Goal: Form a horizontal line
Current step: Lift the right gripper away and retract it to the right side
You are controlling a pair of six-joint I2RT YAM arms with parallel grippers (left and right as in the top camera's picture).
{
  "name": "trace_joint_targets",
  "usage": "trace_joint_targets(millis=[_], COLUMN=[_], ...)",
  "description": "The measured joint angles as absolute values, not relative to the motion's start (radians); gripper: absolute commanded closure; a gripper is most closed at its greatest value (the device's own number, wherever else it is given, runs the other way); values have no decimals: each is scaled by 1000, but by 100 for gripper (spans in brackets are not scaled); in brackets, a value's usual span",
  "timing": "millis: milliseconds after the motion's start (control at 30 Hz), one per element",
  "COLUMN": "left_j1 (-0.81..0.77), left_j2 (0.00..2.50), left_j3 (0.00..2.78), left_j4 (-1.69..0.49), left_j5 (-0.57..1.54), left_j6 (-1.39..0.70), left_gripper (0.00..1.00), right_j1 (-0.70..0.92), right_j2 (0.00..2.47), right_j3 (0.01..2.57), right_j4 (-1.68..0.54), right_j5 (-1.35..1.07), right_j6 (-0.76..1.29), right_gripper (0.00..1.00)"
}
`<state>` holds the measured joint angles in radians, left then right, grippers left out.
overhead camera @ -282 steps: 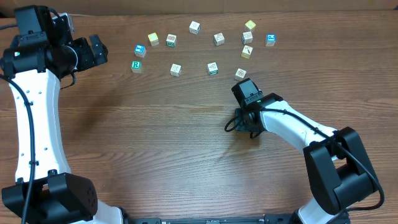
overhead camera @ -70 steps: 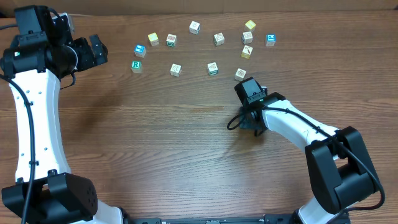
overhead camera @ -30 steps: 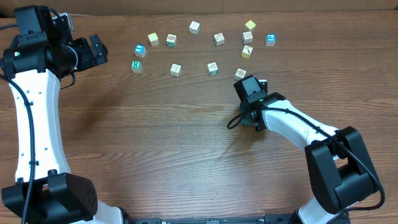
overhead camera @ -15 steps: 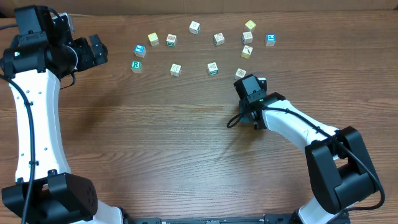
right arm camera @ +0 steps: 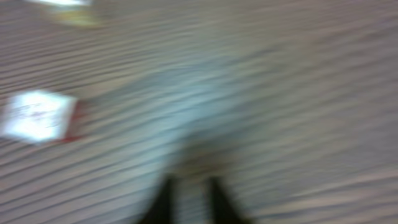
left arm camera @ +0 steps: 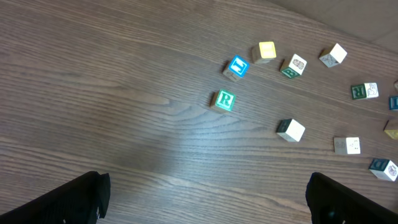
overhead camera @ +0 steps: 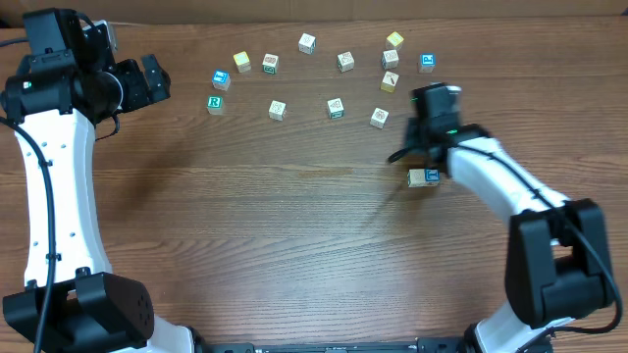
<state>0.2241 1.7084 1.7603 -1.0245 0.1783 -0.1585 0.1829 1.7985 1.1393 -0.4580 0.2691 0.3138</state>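
Two cubes form a short horizontal line; the other small wooden cubes lie scattered and apart. The green "R" cube (overhead camera: 215, 103) (left arm camera: 224, 100) sits at the far left, with a blue-picture cube (overhead camera: 221, 79) (left arm camera: 237, 66) just behind it. A cream cube and a blue-faced cube lie side by side on the wood at mid-right, touching. My right gripper (overhead camera: 427, 147) hovers just behind those two cubes. In the blurred right wrist view its fingers (right arm camera: 166, 202) stand a little apart with only wood between them. My left gripper (overhead camera: 152, 80) (left arm camera: 208, 205) hangs wide open and empty at the far left.
Several more cubes form a loose arc along the back, among them a yellow one (overhead camera: 241, 61), a white one (overhead camera: 307, 42) and a blue one (overhead camera: 427, 62). A white cube with a red side (right arm camera: 37, 115) lies left of the right fingers. The table's (overhead camera: 294, 245) near half is bare wood.
The right arm has swung back and to the right. It left the blue-faced cube beside the cream cube on the table, and its jaws have parted. The left arm has not moved.
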Motion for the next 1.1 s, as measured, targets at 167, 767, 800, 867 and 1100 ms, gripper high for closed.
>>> trace_joint_targets(millis=[167, 767, 800, 867, 1100], left_j1=[223, 223, 223, 223, 223], left_j2=[1708, 1708, 1708, 1708, 1708], left_j3=[1760, 1760, 1760, 1760, 1760], left_j4=[-1024, -1024, -1024, -1024, -1024], left_j5=[178, 178, 178, 178, 178], left_j6=[-158, -158, -158, -158, -158], left_gripper=[0, 0, 0, 0, 0], right_j1=[18, -124, -124, -124, -124], right_j2=[1798, 1798, 1798, 1798, 1798], right_j3=[1139, 1139, 1139, 1139, 1139], right_j4=[-511, -510, -511, -511, -511], right_j5=[271, 273, 273, 272, 273], right_j6=[308, 310, 310, 310, 310], right_gripper=[0, 0, 0, 0, 0])
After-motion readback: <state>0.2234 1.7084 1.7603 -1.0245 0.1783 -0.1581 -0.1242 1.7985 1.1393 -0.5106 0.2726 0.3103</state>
